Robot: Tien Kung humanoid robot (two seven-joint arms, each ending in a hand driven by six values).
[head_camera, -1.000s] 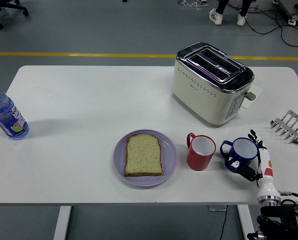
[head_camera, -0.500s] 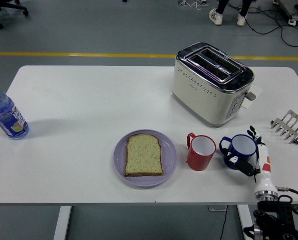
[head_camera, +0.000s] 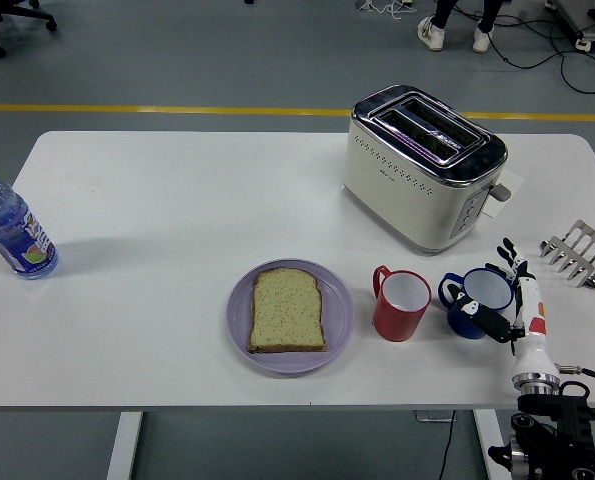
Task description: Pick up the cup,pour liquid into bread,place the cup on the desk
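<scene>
White counter (head_camera: pixel 177 210), right hand (head_camera: pixel 507 305) at blue cup (head_camera: pixel 480 303), fingers (head_camera: pixel 487 322) open and spread, not gripping it; bread (head_camera: pixel 287 310) well left, past red cup (head_camera: pixel 400 303).

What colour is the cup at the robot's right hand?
Blue cup with a white inside, seen in the head view.

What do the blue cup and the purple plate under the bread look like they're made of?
Blue cup: likely glossy plastic or glazed ceramic, given its even colour, white inside and soft sheen; the right hand is open beside it. Purple plate: probably matte plastic, with a flat pastel tone and no sharp glare.
</scene>
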